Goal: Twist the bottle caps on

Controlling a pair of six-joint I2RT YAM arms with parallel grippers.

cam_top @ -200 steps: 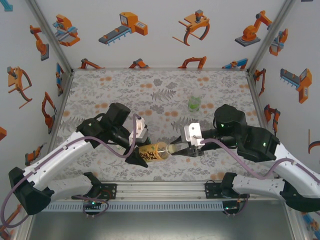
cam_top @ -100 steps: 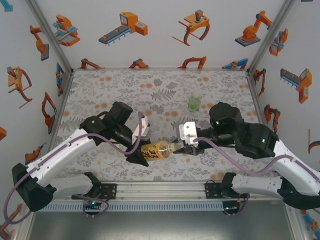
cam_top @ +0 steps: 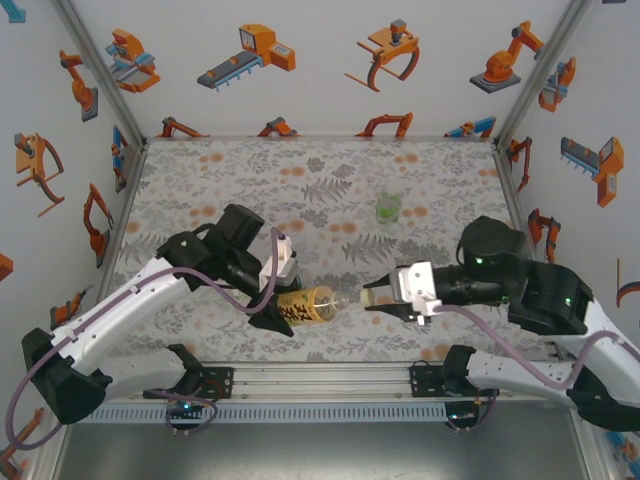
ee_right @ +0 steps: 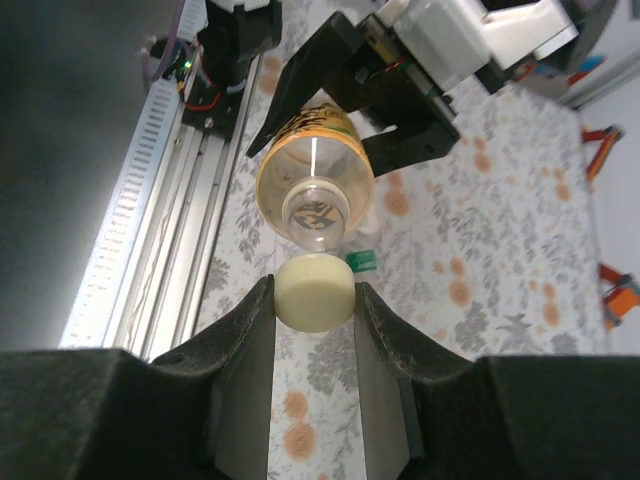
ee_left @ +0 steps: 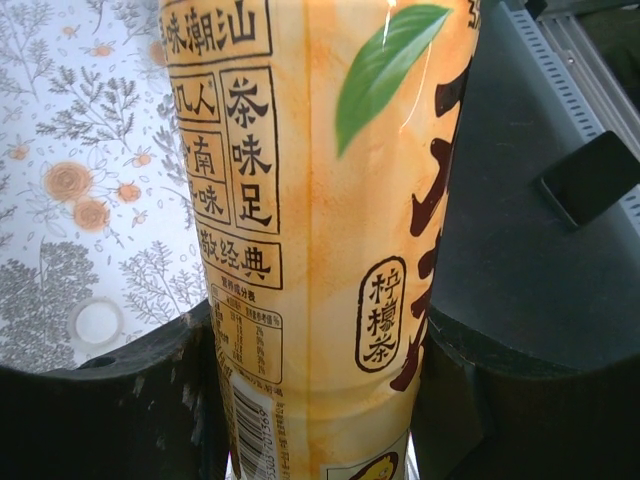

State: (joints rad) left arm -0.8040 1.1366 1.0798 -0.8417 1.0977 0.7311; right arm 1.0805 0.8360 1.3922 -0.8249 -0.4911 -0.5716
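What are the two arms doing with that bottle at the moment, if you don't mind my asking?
The left arm's fingers are clamped around the amber tea bottle, holding it on its side with its open mouth towards the right arm. The right arm's fingers pinch the white cap just in front of that mouth, roughly in line with it, but the cap is not on the neck yet. A small green bottle stands farther back on the table.

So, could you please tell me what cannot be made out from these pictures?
Right wrist: the green item is mostly hidden behind the white cap, so I cannot tell whether it is a cap.
Left wrist: both ends of the tea bottle are cut off by the frame edges.
Top external: the small green bottle is too small to show whether it is capped.
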